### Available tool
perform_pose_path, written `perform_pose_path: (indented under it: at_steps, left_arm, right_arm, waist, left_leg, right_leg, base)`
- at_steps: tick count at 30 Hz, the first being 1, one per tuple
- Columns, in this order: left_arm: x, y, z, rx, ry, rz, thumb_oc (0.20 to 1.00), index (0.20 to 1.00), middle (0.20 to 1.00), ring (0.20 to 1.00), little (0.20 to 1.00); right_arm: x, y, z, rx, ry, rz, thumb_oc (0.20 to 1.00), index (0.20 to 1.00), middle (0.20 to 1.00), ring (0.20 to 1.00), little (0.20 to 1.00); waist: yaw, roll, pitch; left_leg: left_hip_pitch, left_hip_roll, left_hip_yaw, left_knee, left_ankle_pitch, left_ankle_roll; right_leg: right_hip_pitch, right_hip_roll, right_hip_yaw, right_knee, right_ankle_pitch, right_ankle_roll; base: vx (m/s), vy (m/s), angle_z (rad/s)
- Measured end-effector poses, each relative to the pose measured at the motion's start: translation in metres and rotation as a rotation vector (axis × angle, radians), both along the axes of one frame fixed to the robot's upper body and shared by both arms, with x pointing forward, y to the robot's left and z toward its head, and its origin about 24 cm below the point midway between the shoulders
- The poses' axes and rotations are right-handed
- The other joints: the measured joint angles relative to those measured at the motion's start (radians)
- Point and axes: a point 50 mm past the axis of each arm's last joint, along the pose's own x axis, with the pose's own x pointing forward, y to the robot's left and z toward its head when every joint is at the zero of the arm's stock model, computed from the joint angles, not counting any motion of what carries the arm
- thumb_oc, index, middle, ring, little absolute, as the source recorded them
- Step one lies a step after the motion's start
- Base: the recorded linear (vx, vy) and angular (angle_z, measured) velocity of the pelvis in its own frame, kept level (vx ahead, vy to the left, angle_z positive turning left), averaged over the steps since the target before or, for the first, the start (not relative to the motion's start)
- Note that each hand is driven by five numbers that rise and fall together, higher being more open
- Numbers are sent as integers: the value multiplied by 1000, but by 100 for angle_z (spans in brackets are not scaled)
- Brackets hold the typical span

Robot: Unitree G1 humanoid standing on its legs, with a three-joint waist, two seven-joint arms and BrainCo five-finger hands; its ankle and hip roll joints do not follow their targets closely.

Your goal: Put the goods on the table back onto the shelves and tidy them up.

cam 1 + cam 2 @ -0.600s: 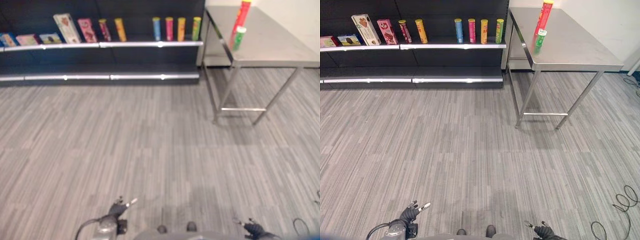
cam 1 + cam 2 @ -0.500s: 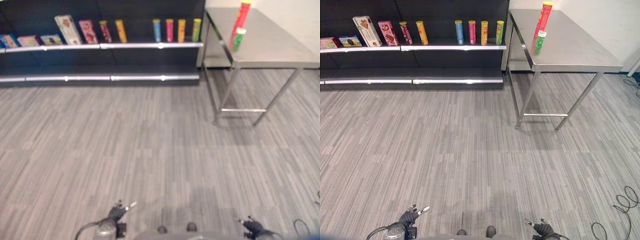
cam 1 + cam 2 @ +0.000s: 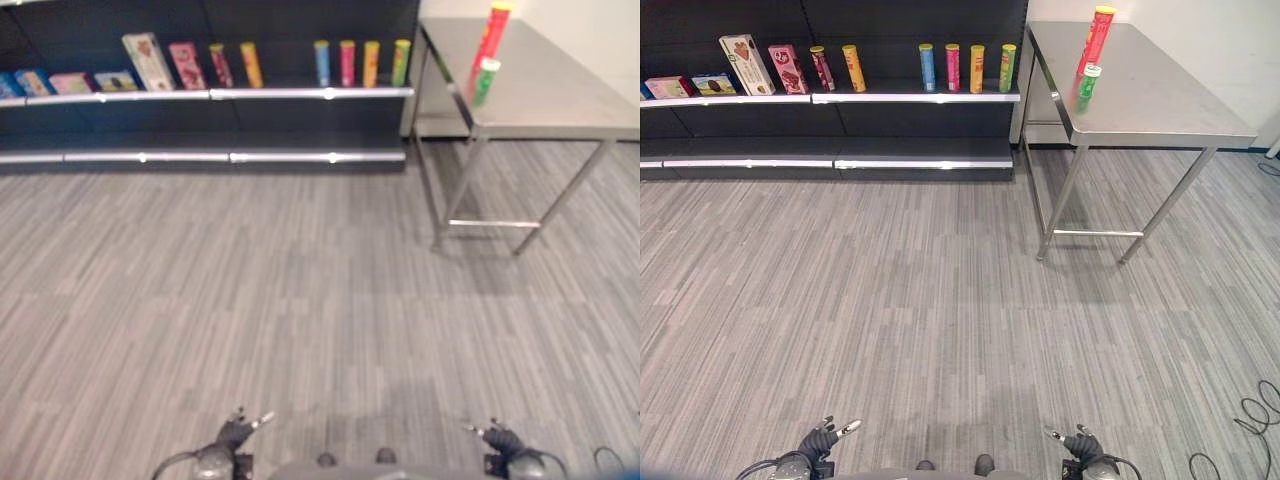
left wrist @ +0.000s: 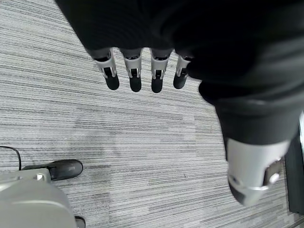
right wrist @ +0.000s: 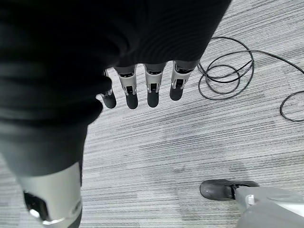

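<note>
View has slid a little rightward over half a second, so the camera moved, goods did not | left hand [image 4: 142, 71] and right hand [image 5: 142, 90] hang empty, fingers straight | red can [image 3: 1095, 40] and green can [image 3: 1089, 82] wait on table [image 3: 1180, 110], right of shelf [image 3: 840, 97] | grey striped floor [image 3: 940, 320], approach pending

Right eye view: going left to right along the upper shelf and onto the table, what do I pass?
Flat boxes → two upright boxes → two leaning tubes → four upright tubes → tall red tube with small green container on the steel table.
</note>
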Motion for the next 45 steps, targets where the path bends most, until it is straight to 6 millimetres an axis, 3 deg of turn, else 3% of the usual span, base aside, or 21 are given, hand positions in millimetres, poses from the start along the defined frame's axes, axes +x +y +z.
perform_pose_path:
  at_steps: [10, 22, 23, 25, 27, 28, 29, 30, 31, 32, 33, 34, 35, 36, 38, 39, 40, 41, 43, 44, 45]
  left_arm:
    - [-17, 3, -6, 16, 67, 18, 1000, 1000, 1000, 1000, 1000]
    - [0, 3, -1, 18, 18, 7, 1000, 1000, 1000, 1000, 1000]
    - [7, 3, 1, 19, 2, 5, 1000, 1000, 1000, 1000, 1000]
    - [18, 1, 3, 9, -28, 12, 1000, 1000, 1000, 1000, 1000]
    - [35, 1, 10, -5, -92, 27, 1000, 1000, 1000, 1000, 1000]
    - [38, 2, 12, -1, -109, 23, 1000, 1000, 1000, 1000, 1000]
    - [39, 2, 13, -1, -119, 19, 1000, 1000, 1000, 1000, 1000]
    - [34, 4, 13, 6, -109, 20, 1000, 1000, 1000, 1000, 1000]
    - [30, 5, 11, 8, -92, 22, 1000, 1000, 1000, 1000, 1000]
    - [27, 10, 11, 19, -85, 34, 1000, 1000, 1000, 1000, 1000]
    - [28, 13, 13, 22, -90, 47, 1000, 1000, 1000, 1000, 1000]
    - [24, 16, 11, 22, -79, 71, 1000, 1000, 1000, 1000, 1000]
    - [22, 19, 11, 21, -74, 103, 1000, 1000, 1000, 1000, 1000]
    - [27, 19, 13, 15, -95, 118, 1000, 1000, 1000, 1000, 1000]
    - [32, 13, 13, 0, -103, 98, 1000, 1000, 1000, 1000, 1000]
    - [31, 8, 12, -7, -98, 75, 1000, 1000, 1000, 1000, 1000]
    - [10, 9, 6, -11, -59, 88, 1000, 1000, 1000, 1000, 1000]
    - [8, 5, 5, -19, -53, 93, 1000, 1000, 1000, 1000, 1000]
    - [11, 2, 5, -30, -62, 87, 1000, 1000, 1000, 1000, 1000]
    - [18, 2, 9, -35, -94, 86, 1000, 1000, 1000, 1000, 1000]
    - [23, 4, 12, -32, -122, 88, 1000, 1000, 1000, 1000, 1000]
  right_arm:
    - [-6, -1, -2, -4, 24, -8, 1000, 1000, 1000, 1000, 1000]
    - [0, -2, 0, -9, 10, -3, 1000, 1000, 1000, 1000, 1000]
    - [8, -2, 2, -12, -7, 1, 1000, 1000, 1000, 1000, 1000]
    - [18, -4, 6, -18, -35, 5, 1000, 1000, 1000, 1000, 1000]
    - [24, -8, 10, -29, -56, 9, 1000, 1000, 1000, 1000, 1000]
    - [15, -7, 6, -26, -30, 2, 1000, 1000, 1000, 1000, 1000]
    - [4, -6, 2, -20, 6, -5, 1000, 1000, 1000, 1000, 1000]
    - [5, -4, 2, -16, 0, -4, 1000, 1000, 1000, 1000, 1000]
    - [4, -4, 2, -14, -1, -6, 1000, 1000, 1000, 1000, 1000]
    - [7, 1, 1, -1, -15, -1, 1000, 1000, 1000, 1000, 1000]
    - [12, 2, 4, -1, -41, 6, 1000, 1000, 1000, 1000, 1000]
    - [13, 5, 4, 9, -52, 10, 1000, 1000, 1000, 1000, 1000]
    - [16, 8, 5, 16, -70, 15, 1000, 1000, 1000, 1000, 1000]
    - [7, 11, 3, 19, -62, 6, 1000, 1000, 1000, 1000, 1000]
    - [-3, 9, 0, 13, -28, -12, 1000, 1000, 1000, 1000, 1000]
    - [-12, 7, -2, 5, -1, -24, 1000, 1000, 1000, 1000, 1000]
    - [-27, 3, -5, -4, 37, -31, 1000, 1000, 1000, 1000, 1000]
    - [-24, -1, -3, -16, 28, -29, 1000, 1000, 1000, 1000, 1000]
    - [-12, -5, 1, -17, -16, -49, 1000, 1000, 1000, 1000, 1000]
    - [-8, -6, 2, -11, -38, -78, 1000, 1000, 1000, 1000, 1000]
    - [-5, -5, 2, 0, -44, -96, 1000, 1000, 1000, 1000, 1000]
  waist:
    - [0, -9, -7]
    - [9, -10, -8]
    - [25, -2, -3]
    - [26, 15, 28]
    - [23, 21, 83]
    - [19, 2, 91]
    - [24, -12, 92]
    - [25, -12, 91]
    - [18, -24, 91]
    - [23, -41, 86]
    - [2, -60, 96]
    - [1, -84, 115]
    - [-6, -85, 115]
    - [-34, -98, 110]
    - [-41, -102, 105]
    - [-54, -96, 93]
    - [-55, -82, 19]
    - [-52, -59, -5]
    - [-58, -27, -25]
    - [-57, -16, -31]
    - [-50, -14, -32]
  left_leg:
    - [-1, -1, -2, 0, 1, -1]
    - [-58, -19, -17, 15, 5, 9]
    - [-83, -24, -64, 16, 9, 15]
    - [-82, -34, -59, 15, 9, 47]
    - [-79, -60, -64, 43, -21, 83]
    - [-87, -88, -66, 87, -45, 108]
    - [-85, -112, -80, 88, -55, 116]
    - [-86, -116, -85, 76, -55, 116]
    - [-89, -114, -104, 64, -60, 99]
    - [-95, -127, -117, 71, -83, 59]
    - [-136, -127, -118, 177, -98, 78]
    - [-140, -142, -120, 233, -161, 110]
    - [-139, -133, -126, 248, -178, 111]
    - [-135, -126, -176, 258, -210, 99]
    - [-105, -120, -222, 260, -235, 82]
    - [-50, -108, -248, 240, -248, 71]
    - [64, -81, -273, 188, -254, 36]
    - [67, -64, -275, 233, -263, 16]
    - [6, -66, -291, 421, -243, -66]
    - [-83, -57, -247, 637, -213, -114]
    - [-145, -27, -209, 783, -191, -124]
  right_leg:
    - [-1, 0, -3, 0, 0, 0]
    - [-65, -11, 19, 23, 15, 7]
    - [-126, -13, 40, 73, 12, 16]
    - [-199, -25, 38, 228, -17, 58]
    - [-408, -78, 13, 681, -41, 97]
    - [-480, -134, 7, 839, -50, 85]
    - [-511, -169, 7, 841, -62, 89]
    - [-523, -179, 0, 770, -66, 97]
    - [-523, -170, -25, 664, -67, 100]
    - [-521, -178, -45, 531, -64, 105]
    - [-513, -168, -48, 422, -60, 144]
    - [-526, -144, -52, 352, -26, 169]
    - [-526, -117, -68, 295, -19, 177]
    - [-536, -70, -142, 202, 0, 170]
    - [-501, -37, -212, 132, 11, 149]
    - [-461, -25, -240, 153, 28, 56]
    - [-372, 12, -239, 148, 129, -63]
    - [-346, 38, -239, 148, 126, -138]
    - [-289, 45, -248, 133, 64, -119]
    - [-252, 56, -247, 122, 45, -137]
    - [-227, 71, -243, 120, 13, -156]
  base:
    - [-3, 3, 0]
    - [-10, 94, -5]
    - [44, 289, -42]
    - [97, 341, -35]
    - [207, 186, 13]
    - [248, 44, 48]
    - [370, -30, 48]
    - [261, -61, 31]
    - [347, -58, 14]
    - [424, -44, 28]
    - [425, -41, 8]
    - [614, -60, 8]
    - [665, -72, 36]
    - [881, -139, 71]
    - [653, -140, 85]
    - [562, -123, 80]
    - [570, -113, 57]
    - [498, -71, 23]
    - [390, -91, 24]
    - [391, -167, 24]
    - [371, -174, 4]
